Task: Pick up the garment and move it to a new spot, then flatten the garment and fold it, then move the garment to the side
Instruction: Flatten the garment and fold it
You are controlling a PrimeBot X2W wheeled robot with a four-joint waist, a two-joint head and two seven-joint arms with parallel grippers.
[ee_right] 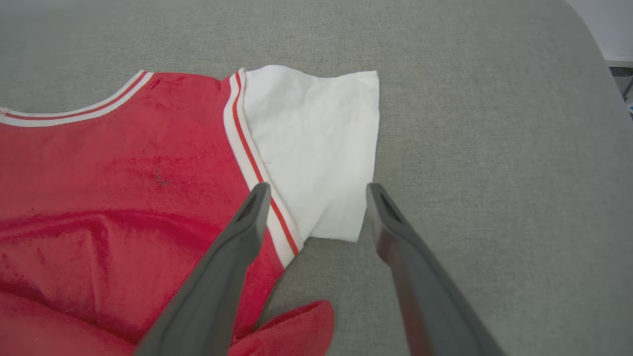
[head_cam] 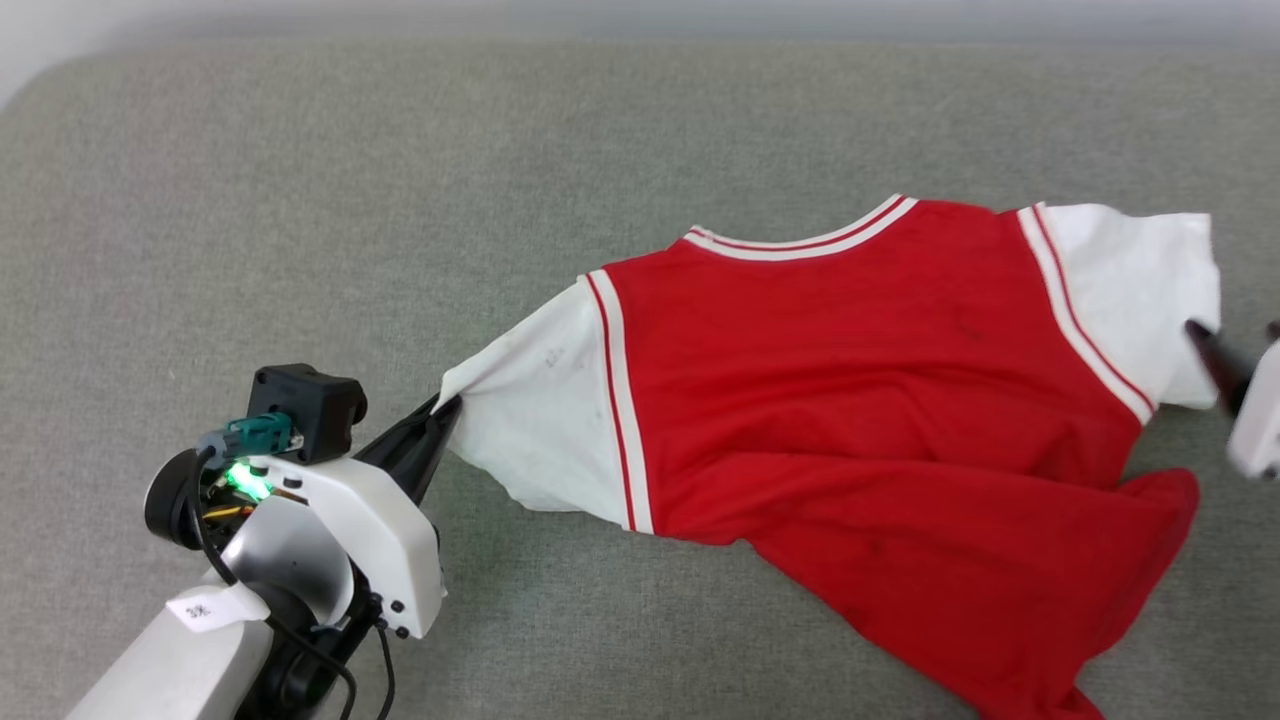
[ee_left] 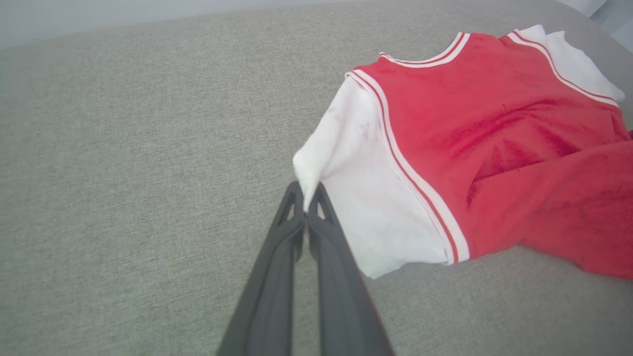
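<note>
The garment [head_cam: 860,370] is a red jersey T-shirt with white sleeves and striped trim, lying plain side up on the grey cushion, collar toward the back. My left gripper [head_cam: 440,410] is shut on the corner of the garment's left white sleeve [ee_left: 356,198], which is drawn out to a point; the left wrist view shows the cloth pinched between the fingertips [ee_left: 316,195]. My right gripper [ee_right: 316,190] is open and hovers over the right white sleeve [ee_right: 316,148], one finger above the striped seam, the other by the sleeve's outer edge. In the head view one right fingertip [head_cam: 1215,360] sits on that sleeve.
The grey fabric cushion [head_cam: 300,200] stretches wide to the left and behind the garment. Its rounded right edge [ee_right: 593,74] is well away from the right sleeve. The red hem [head_cam: 1020,620] is bunched and runs off the lower right of the head view.
</note>
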